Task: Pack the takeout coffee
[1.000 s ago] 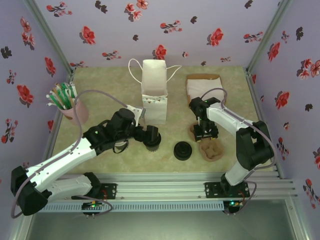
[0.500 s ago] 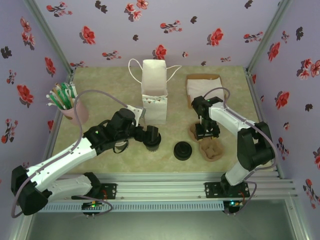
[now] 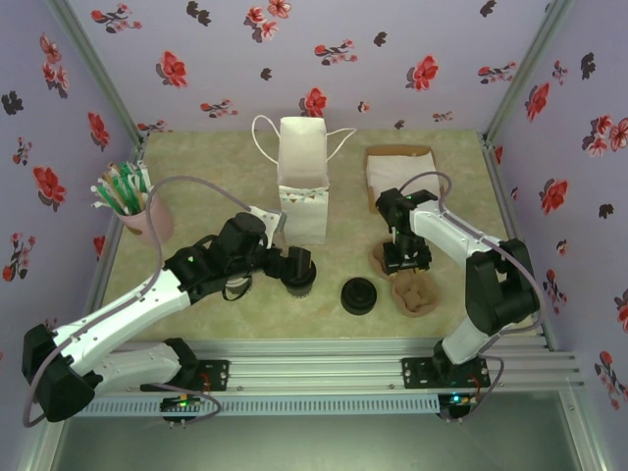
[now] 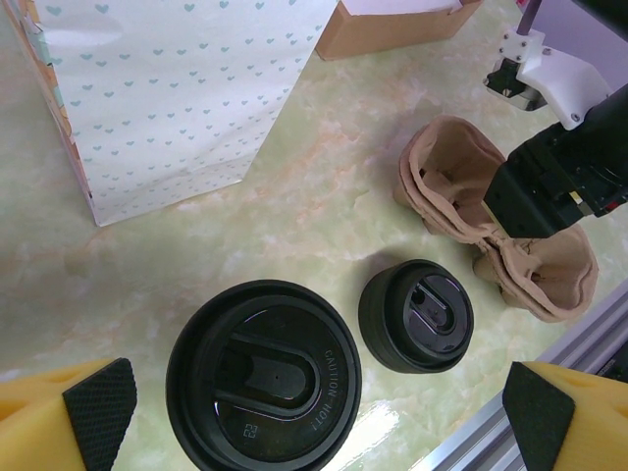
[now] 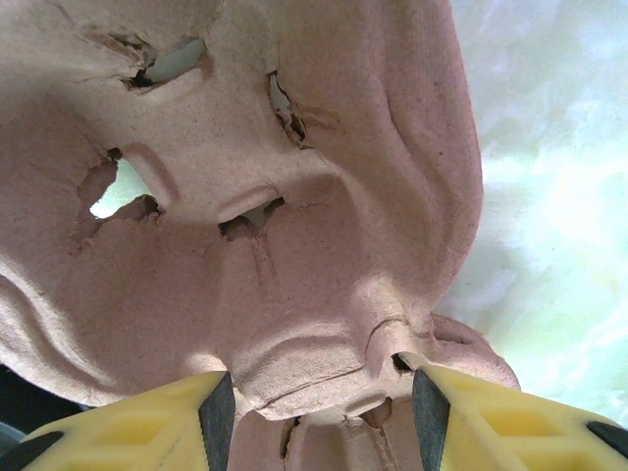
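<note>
In the top view, the coffee [image 3: 299,282] is standing upright on the table [image 3: 196,167], its long axis vertical, near the bag [image 3: 302,186] and at 6 o'clock of it. The left claw [image 3: 294,267] is being held directly over the coffee, so the left arm is judged by far the nearer. The right claw [image 3: 404,257] is resting well off at 3 o'clock, down on the carrier [image 3: 417,299]. The loose lids [image 3: 359,295] are lying between coffee and carrier. The bag's open mouth is being shown here, which the wrist views are not giving.

In the left wrist view, the coffee's lid [image 4: 263,383] is being looked down on, with the cup wall hidden beneath it. The left claw is being held wide, one pad [image 4: 93,412] at 9 o'clock of the lid and the other at 3 o'clock, neither touching. The lid is sitting nearer the 9 o'clock pad. A drop and a closing on the wall are judged to be needed next. The lids, just beside at 2 o'clock, could be clipped by the farther pad.

In the right wrist view, a lobe of the carrier's rim is filling the gap between the fingers [image 5: 147,427]. The right claw is being held half closed on it, seemingly touching both sides.
</note>
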You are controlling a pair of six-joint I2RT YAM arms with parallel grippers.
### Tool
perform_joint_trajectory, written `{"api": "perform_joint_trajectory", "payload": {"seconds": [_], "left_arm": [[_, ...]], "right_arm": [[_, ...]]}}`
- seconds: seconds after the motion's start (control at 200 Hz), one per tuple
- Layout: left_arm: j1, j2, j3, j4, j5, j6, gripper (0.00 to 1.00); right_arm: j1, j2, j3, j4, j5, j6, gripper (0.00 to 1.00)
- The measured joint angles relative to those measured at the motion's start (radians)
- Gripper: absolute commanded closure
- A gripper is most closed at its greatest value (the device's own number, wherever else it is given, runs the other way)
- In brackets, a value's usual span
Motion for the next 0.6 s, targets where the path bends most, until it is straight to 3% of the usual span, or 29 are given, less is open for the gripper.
{"api": "perform_joint_trajectory", "payload": {"seconds": [0.6], "left_arm": [[0.0, 0.006, 0.002, 0.0, 0.0, 0.0, 0.01]], "right_arm": [[0.0, 0.019, -0.001, 0.012, -0.021, 0.0, 0.48]]}}
